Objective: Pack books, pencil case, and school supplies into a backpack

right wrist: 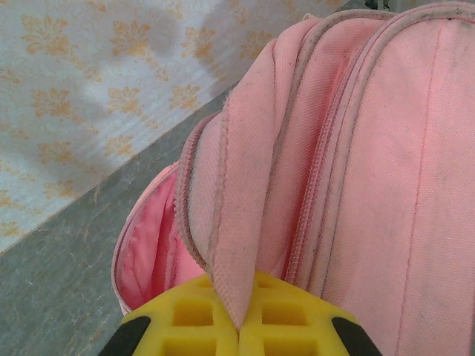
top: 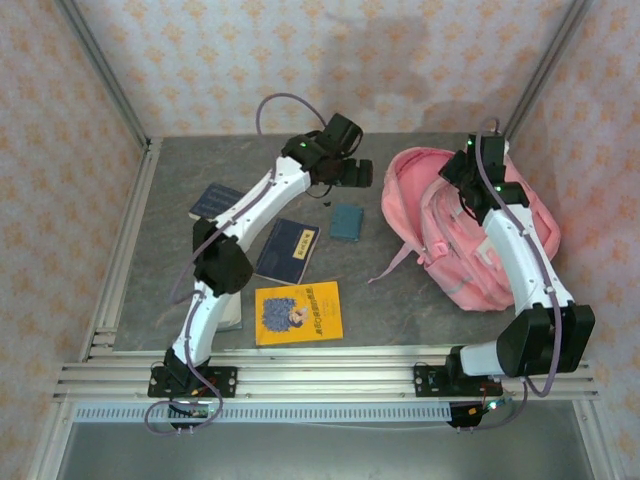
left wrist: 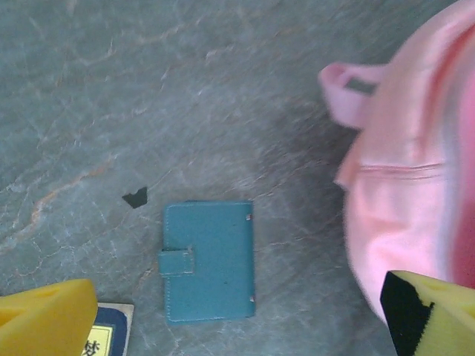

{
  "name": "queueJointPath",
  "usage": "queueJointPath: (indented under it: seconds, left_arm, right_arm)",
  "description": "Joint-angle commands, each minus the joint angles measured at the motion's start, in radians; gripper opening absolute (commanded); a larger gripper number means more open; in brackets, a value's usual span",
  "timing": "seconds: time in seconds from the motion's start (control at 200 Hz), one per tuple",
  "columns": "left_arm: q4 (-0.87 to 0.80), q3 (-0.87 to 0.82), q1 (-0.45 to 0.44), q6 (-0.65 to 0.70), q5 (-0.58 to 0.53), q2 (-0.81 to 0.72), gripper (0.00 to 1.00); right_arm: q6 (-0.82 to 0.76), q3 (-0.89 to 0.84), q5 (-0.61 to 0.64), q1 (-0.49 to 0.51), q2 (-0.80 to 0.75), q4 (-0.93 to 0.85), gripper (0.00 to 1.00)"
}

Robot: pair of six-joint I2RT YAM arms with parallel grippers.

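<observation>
The pink backpack (top: 470, 240) lies at the right, its main compartment (right wrist: 145, 252) gaping open. My right gripper (right wrist: 239, 326) is shut on a fold of the backpack's upper flap (right wrist: 237, 222) and sits at the bag's top (top: 465, 185). My left gripper (top: 350, 172) hangs open above the dark-teal square pad (left wrist: 209, 261), with nothing between its yellow fingers (left wrist: 44, 319). Two navy books (top: 215, 201) (top: 288, 250) and the yellow cartoon book (top: 298, 313) lie flat at the left. A pale book (top: 232, 312) peeks from under the left arm. The pencil case, sharpener and teal bar are out of view.
A small dark scrap (left wrist: 135, 196) lies on the grey table just beyond the pad. A loose pink strap (top: 395, 262) trails from the backpack toward the middle. Metal frame rails (top: 125, 250) border the table at the left, and patterned walls close it in.
</observation>
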Motion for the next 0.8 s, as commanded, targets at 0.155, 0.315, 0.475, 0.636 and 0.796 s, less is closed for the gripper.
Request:
queueJointPath:
  seconds: [0.155,0.315,0.475,0.636,0.796]
  left_arm:
    - [-0.052,-0.031,-0.019,-0.009,-0.05,0.105,0.97]
    - [-0.035,-0.068,-0.01,-0.003,-0.036,0.127,0.87]
    - [0.032,-0.157,0.022,-0.009,0.058,0.116,0.81]
    - [0.108,-0.25,0.06,-0.025,0.144,0.102,0.73]
    - [0.165,-0.297,0.1,-0.026,0.231,0.117,0.67]
  right_arm:
    - [0.003,-0.021,0.055,-0.009,-0.046,0.009,0.0]
    - [0.019,-0.033,-0.006,-0.009,-0.021,0.018,0.0]
    - [0.04,-0.056,-0.042,-0.009,0.016,0.03,0.0]
    - [0.053,-0.08,-0.06,-0.009,0.077,0.026,0.0]
    - [0.054,-0.121,-0.139,-0.003,0.131,0.073,0.0]
